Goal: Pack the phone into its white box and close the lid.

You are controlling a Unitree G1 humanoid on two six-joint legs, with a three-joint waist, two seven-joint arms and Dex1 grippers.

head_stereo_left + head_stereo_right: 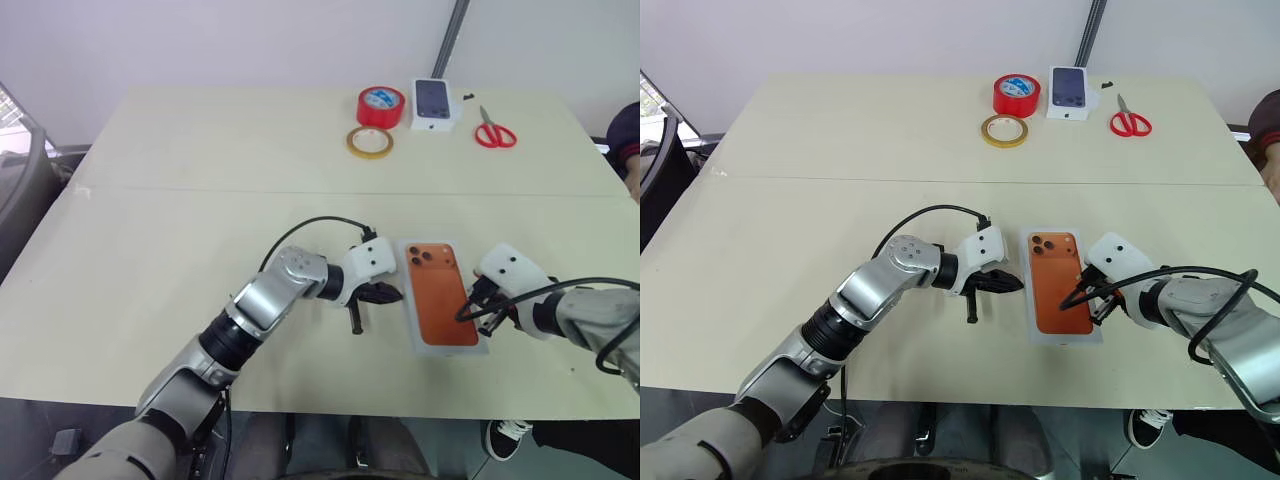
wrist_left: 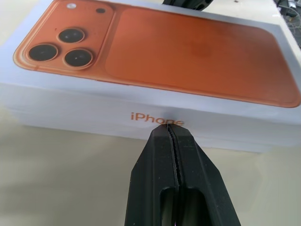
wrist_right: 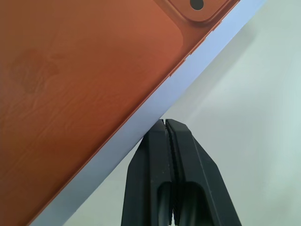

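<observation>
While both grippers' fingers (image 2: 175, 141) pressed together, lid (image 1: 440, 292) lengthwise away, lenses far end.

Beside the red tape (image 1: 381, 105): yellow tape (image 1: 369, 142) nearer, a white phone box (image 1: 434, 104), then red scissors (image 1: 494, 131).

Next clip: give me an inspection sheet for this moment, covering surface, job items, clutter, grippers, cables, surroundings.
Surface: pale table, a seam running across it.
Job's things: the lid with the orange phone picture faces up and sits on the white box, which looks closed; phone itself not visible.
Clutter: at the far edge, red tape roll, tan tape roll, white box printed with a dark phone, red scissors.
Grippers: left gripper shut, tips at the lid's left side; right gripper shut, tips at its right edge.
Cables: black cables loop over both forearms.
Surroundings: white wall, grey pole behind the table.
</observation>
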